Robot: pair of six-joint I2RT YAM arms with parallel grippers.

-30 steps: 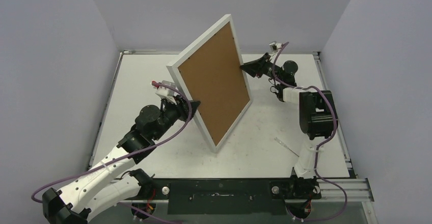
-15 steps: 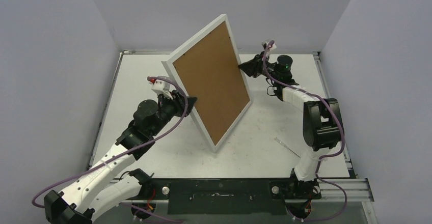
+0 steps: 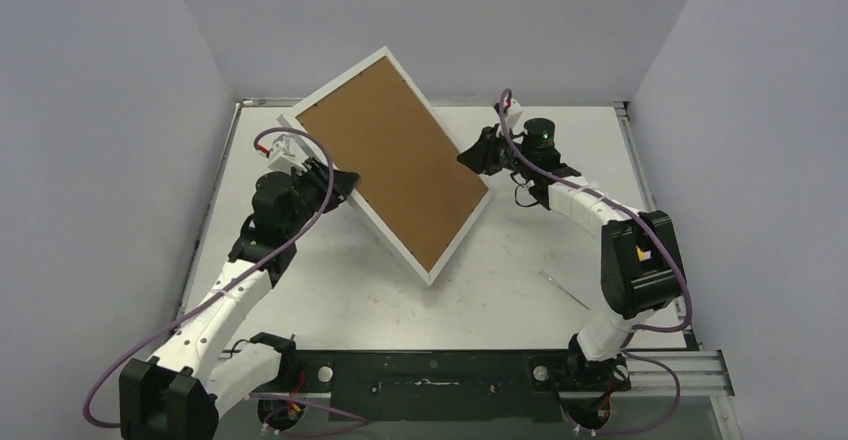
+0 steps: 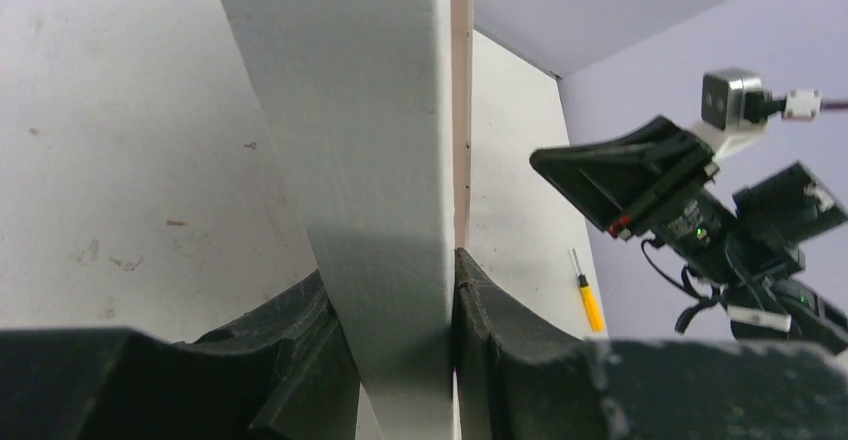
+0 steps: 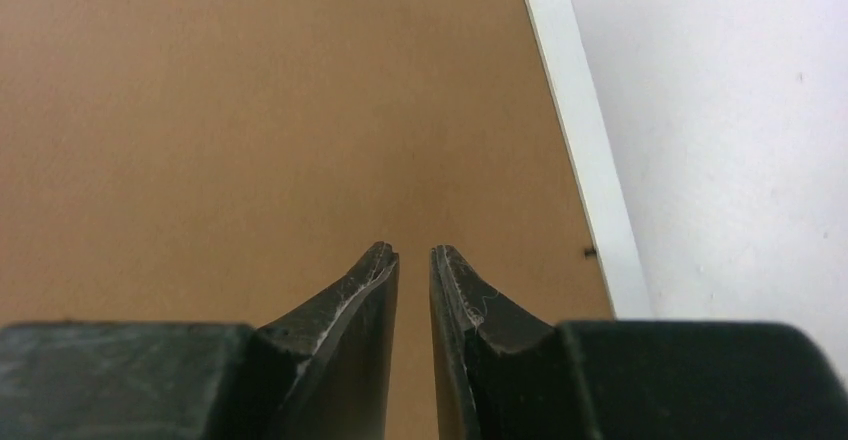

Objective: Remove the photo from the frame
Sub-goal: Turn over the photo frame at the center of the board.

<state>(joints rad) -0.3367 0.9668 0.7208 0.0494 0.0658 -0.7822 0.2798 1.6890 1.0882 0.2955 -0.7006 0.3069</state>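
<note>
**While the left gripper (image 4: pixel 395 305) pinches the frame (image 3: pixel 390 165), the photo is hidden**

It is clamped across the white edge, the frame tilted over the table (image 3: pixel 520 260), brown backing board (image 5: pixel 250 110) toward your right gripper (image 5: pixel 413 258), whose fingers stand almost together on nothing, just off the board. The photo presumably lies behind it. Expect a stiff, light frame that swings on one pinch; the photo is probably thin and creasable, so lift it by an edge.
</note>
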